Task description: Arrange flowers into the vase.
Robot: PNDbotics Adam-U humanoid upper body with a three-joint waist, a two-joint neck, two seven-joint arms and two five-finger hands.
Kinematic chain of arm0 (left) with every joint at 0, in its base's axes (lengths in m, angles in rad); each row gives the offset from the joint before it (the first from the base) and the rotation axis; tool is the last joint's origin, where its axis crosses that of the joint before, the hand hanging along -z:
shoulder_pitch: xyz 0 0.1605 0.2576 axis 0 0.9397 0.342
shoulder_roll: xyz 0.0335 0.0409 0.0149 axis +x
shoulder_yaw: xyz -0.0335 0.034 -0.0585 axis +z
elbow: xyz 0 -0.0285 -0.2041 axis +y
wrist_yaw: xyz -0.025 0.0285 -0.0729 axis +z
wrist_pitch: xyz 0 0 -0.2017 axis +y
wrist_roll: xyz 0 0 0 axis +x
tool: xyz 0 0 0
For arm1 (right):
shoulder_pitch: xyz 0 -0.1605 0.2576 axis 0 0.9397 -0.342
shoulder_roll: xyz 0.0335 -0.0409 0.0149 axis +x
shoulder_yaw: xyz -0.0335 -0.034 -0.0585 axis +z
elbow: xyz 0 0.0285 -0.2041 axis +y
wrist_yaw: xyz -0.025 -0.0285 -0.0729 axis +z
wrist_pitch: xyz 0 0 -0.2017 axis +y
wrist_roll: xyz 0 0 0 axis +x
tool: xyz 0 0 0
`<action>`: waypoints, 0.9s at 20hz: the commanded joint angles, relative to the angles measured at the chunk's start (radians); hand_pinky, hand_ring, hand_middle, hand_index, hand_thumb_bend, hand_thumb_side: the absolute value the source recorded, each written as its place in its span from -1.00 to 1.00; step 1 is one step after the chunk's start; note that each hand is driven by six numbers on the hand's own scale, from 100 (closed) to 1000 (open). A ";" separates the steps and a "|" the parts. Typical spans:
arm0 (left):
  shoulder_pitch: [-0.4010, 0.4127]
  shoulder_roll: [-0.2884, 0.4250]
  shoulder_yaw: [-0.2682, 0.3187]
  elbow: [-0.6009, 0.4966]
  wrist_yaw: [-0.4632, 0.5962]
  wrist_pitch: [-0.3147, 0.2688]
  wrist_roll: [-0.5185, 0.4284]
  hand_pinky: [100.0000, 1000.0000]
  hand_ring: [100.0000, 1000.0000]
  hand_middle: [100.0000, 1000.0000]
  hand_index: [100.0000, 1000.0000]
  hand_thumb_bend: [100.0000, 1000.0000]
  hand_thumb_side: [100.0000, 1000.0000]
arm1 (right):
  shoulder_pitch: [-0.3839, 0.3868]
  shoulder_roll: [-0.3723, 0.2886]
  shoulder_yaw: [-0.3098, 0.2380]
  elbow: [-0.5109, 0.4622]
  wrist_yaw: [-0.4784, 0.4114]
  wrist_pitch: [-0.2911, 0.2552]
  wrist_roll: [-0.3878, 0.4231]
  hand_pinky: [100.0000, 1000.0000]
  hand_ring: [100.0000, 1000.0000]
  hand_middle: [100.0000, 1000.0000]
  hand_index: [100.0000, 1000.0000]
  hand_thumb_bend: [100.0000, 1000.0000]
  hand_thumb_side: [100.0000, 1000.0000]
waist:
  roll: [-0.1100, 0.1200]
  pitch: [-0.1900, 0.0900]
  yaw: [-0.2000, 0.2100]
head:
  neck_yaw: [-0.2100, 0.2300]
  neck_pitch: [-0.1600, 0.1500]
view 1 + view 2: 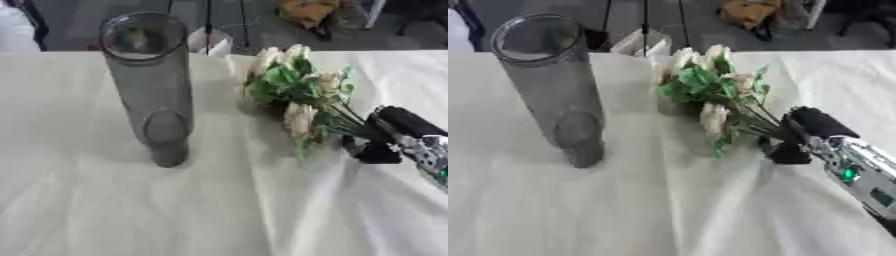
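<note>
Nearest the camera, pale cloth (175, 210) is covering the table in loose folds, with nothing lying on its front part.

Right hand (791, 145) is entering from the right edge on a silver and black forearm, and it is grasping the flowers (710, 90) by the lower ends of their stems; its dark fingers are curling round the bundle at the cloth. The left hand is not showing in either view.

From that grip the stems are running up and to the left, away from the camera, so the long axis of the bunch is lying on a diagonal. The cream blooms and green leaves are pointing toward the far edge of the table, the cut ends toward the hand. The bunch appears low, lying on or just above the cloth.

Further left, well apart from the blooms, the clear vase (149, 85) is standing upright and empty, its open mouth toward the camera.

Judgement: the flowers are lying stem-end away from the vase, so the bunch needs lifting and turning stems-down before carrying left to the mouth.
</note>
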 commanded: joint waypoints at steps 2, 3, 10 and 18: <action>-0.007 0.023 0.007 -0.016 -0.001 0.001 -0.004 0.48 0.68 0.71 0.88 -1.00 0.98 | -0.005 -0.032 -0.028 -0.025 -0.028 -0.020 -0.073 -1.00 -1.00 -1.00 -1.00 -1.00 0.14 | 0.013 -0.008 -0.001 | 0.006 -0.016; -0.007 0.023 0.007 -0.016 -0.002 0.002 -0.004 0.47 0.68 0.71 0.88 -1.00 0.98 | -0.004 -0.032 -0.029 -0.026 -0.033 -0.023 -0.094 -1.00 -1.00 -1.00 -1.00 -1.00 0.18 | 0.014 -0.008 -0.001 | 0.007 -0.017; -0.008 0.025 0.007 -0.016 -0.002 0.003 -0.006 0.47 0.68 0.71 0.88 -1.00 0.97 | -0.001 -0.028 -0.051 -0.057 -0.086 -0.001 -0.246 -1.00 -1.00 -1.00 -1.00 -1.00 0.09 | 0.015 -0.010 -0.001 | 0.014 -0.020; -0.006 0.029 0.006 -0.016 0.001 0.003 -0.004 0.47 0.67 0.70 0.88 -1.00 0.97 | -0.045 -0.019 -0.097 -0.226 -0.212 0.086 -0.358 -1.00 -1.00 -1.00 -1.00 -1.00 -0.03 | 0.012 -0.022 0.003 | 0.042 -0.017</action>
